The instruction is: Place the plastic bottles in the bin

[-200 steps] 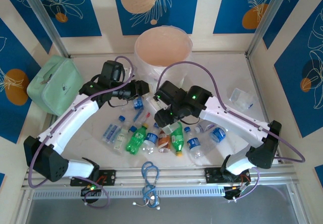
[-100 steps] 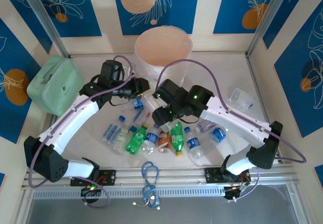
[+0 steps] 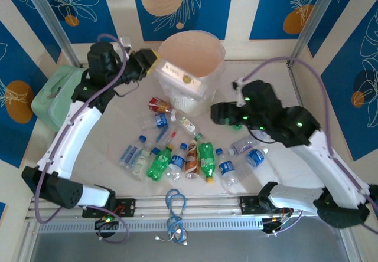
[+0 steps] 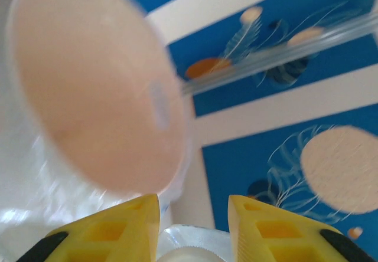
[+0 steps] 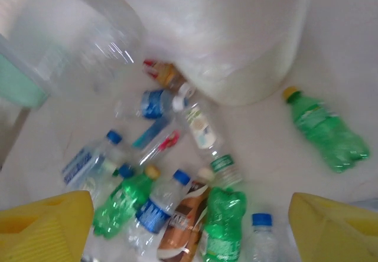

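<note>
Your left claw (image 3: 149, 61) is clamped tight on a clear plastic container with a pale label (image 3: 179, 76), holding it tilted across the near-left rim of the big round cream-pink bin (image 3: 217, 67). On the wrist camera, its yellow fingers (image 4: 112, 229) pinch the container's end. Your right claw (image 3: 220, 113) gapes wide and empty, just right of the bin's front, with a green plastic bottle (image 5: 323, 129) lying on the table close to the bin's wall. The other small bottles (image 3: 177, 159) lie scattered on the white table (image 3: 266, 79) in front of the bin.
</note>
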`<control>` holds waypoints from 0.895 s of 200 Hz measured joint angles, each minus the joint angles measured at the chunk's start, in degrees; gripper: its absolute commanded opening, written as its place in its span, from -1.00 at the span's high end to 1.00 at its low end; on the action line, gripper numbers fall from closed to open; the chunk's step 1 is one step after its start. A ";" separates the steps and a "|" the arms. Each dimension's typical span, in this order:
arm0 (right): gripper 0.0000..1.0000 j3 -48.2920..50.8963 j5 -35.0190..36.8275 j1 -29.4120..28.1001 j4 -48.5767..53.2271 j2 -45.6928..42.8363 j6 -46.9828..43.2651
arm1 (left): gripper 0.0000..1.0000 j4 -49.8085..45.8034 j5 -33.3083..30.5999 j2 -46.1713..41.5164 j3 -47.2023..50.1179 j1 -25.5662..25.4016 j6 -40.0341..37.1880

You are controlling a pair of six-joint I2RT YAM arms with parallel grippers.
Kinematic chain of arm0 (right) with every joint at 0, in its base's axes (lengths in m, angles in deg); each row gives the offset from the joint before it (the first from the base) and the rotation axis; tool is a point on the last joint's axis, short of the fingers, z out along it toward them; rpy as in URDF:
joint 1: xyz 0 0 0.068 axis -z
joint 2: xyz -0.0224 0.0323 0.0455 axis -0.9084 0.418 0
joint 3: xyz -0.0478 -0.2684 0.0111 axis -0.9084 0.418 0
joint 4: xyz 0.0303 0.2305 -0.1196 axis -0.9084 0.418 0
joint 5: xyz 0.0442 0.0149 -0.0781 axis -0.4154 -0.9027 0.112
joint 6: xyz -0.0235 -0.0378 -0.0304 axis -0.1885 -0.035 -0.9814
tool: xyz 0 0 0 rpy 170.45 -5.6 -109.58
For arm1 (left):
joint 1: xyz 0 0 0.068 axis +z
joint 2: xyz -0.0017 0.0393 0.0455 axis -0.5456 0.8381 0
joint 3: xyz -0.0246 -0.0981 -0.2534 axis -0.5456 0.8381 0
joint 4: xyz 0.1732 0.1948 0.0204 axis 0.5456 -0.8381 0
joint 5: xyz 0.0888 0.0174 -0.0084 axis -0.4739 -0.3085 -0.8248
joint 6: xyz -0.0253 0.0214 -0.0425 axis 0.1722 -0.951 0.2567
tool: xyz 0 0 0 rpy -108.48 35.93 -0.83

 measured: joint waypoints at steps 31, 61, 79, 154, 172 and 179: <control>-0.72 4.35 -5.03 10.93 0.28 -3.98 3.98 | 0.59 6.73 -5.44 7.80 -8.20 0.00 1.55; -0.72 9.27 -8.87 15.61 1.22 -3.93 6.73 | 0.60 7.80 -10.25 17.05 -14.73 -0.33 2.12; -0.72 10.62 -10.34 16.85 2.10 -4.72 7.61 | 0.61 7.10 -12.46 21.94 -18.84 -0.72 1.70; -0.72 11.08 -13.81 23.71 3.65 -6.99 8.83 | 0.69 4.17 -17.20 27.67 -25.20 -3.32 -1.64; -0.72 11.89 -14.67 25.29 3.76 -6.99 9.05 | 0.70 3.37 -17.88 29.00 -25.55 -3.93 -2.69; -0.72 12.13 -14.99 25.81 3.89 -6.99 9.07 | 0.70 3.02 -18.03 29.68 -25.64 -4.13 -2.93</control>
